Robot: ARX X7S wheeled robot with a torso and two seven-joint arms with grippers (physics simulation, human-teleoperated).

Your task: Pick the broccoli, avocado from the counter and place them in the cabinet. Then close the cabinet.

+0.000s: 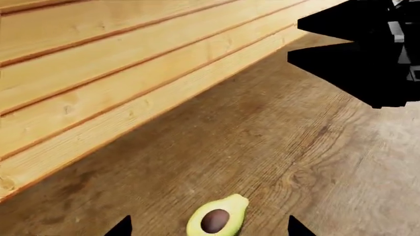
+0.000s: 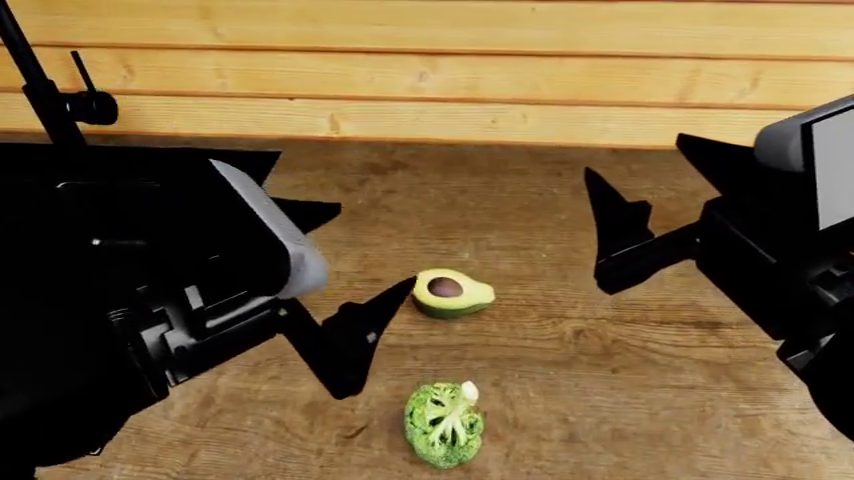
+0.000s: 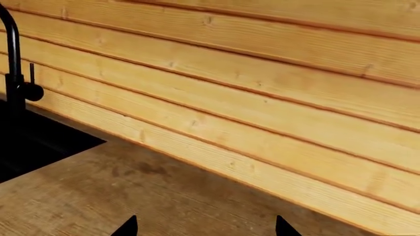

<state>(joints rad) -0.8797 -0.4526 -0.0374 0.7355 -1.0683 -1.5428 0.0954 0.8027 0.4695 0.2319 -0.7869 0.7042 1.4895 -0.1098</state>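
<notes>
The halved avocado (image 2: 451, 293) lies pit-up on the counter (image 2: 561, 380), with the broccoli (image 2: 445, 423) nearer to me, on its side with its stalk toward the wall. My left gripper (image 2: 371, 246) hovers open just left of the avocado. In the left wrist view the avocado (image 1: 217, 219) sits centred ahead of the open left gripper (image 1: 210, 227), untouched. My right gripper (image 2: 634, 155) hangs open and empty above the counter to the right; the right wrist view shows only bare counter (image 3: 164, 196) between that gripper's (image 3: 204, 227) tips. The cabinet is out of view.
A pale wood-plank wall (image 2: 427, 70) runs along the back of the counter. A black faucet (image 2: 47, 95) stands at the far left, and the black sink (image 3: 33, 142) lies beside it. The right gripper (image 1: 295, 39) also shows in the left wrist view.
</notes>
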